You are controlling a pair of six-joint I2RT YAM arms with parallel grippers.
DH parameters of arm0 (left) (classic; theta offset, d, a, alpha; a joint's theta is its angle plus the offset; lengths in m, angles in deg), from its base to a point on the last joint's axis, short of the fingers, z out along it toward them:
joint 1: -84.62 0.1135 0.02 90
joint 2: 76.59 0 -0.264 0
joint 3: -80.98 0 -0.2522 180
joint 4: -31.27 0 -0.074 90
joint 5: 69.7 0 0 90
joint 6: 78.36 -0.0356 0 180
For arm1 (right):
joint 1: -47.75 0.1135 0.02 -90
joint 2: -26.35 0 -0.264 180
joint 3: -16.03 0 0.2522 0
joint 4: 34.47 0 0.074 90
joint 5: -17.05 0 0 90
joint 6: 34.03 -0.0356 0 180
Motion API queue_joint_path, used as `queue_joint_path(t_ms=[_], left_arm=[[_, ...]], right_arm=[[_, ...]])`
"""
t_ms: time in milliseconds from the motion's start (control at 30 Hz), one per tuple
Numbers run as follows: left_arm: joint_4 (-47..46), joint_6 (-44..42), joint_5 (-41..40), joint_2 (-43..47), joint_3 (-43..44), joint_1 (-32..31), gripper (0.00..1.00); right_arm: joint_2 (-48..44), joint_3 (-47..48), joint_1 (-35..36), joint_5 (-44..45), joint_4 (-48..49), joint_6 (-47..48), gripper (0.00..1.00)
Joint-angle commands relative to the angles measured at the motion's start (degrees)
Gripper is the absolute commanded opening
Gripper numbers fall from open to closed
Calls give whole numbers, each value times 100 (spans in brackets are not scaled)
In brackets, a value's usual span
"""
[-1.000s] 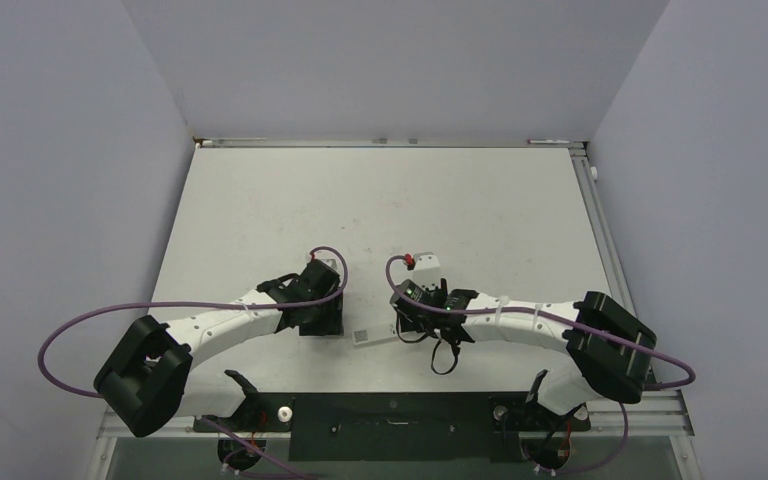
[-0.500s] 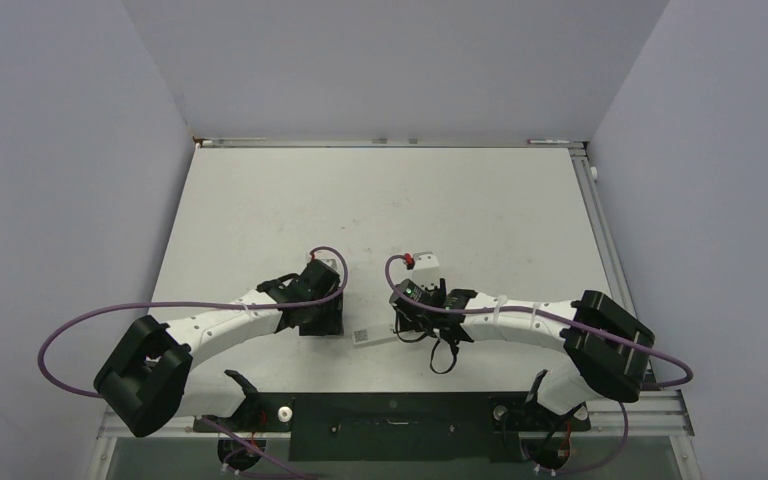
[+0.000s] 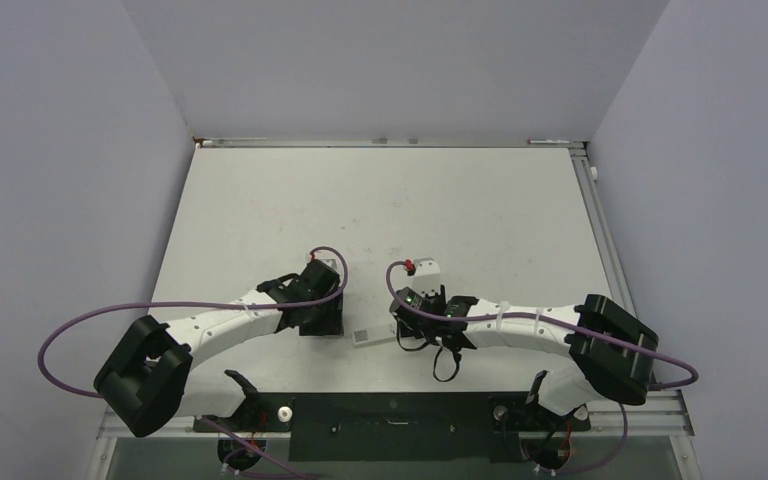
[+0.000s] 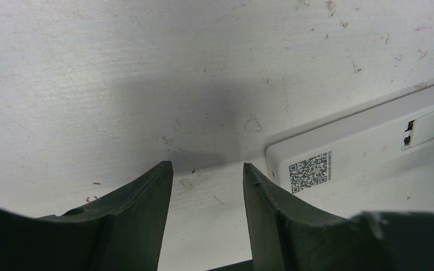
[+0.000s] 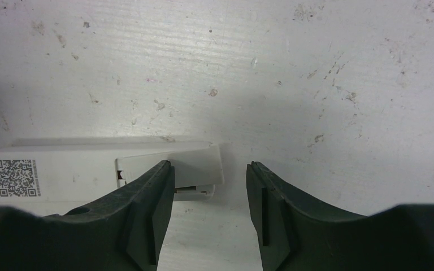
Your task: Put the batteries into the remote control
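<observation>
Our right gripper (image 5: 210, 180) hangs spread and empty, one finger over the remote (image 5: 79, 169) at its cover (image 5: 195, 161) end. Our left gripper (image 4: 208, 169), also spread and empty, sits just beside the labelled end. Between them the remote lies back-up on the table (image 5: 328, 84). We judge it light, stiff and slick, apt to skid, so we would pinch its long edges. Only our own fingers crowd it; we see no batteries.
</observation>
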Motion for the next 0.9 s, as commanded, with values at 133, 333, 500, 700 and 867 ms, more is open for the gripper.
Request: queue_joint_path(t_ms=[133, 333, 500, 700, 867], left_arm=[[-114, -25, 45, 120, -15, -16, 46], [-135, -24, 45, 131, -21, -23, 46], [-149, -22, 50, 112, -15, -25, 46], [-138, -35, 65, 95, -2, -25, 46], [-132, -32, 65, 100, 0, -31, 46]], right_arm=[[-237, 61, 75, 249, -153, -143, 49], [-417, 293, 96, 443, -356, -137, 49], [-480, 407, 96, 487, -396, -98, 49], [-272, 467, 54, 407, -260, -16, 49], [-109, 487, -24, 283, -101, 87, 46]])
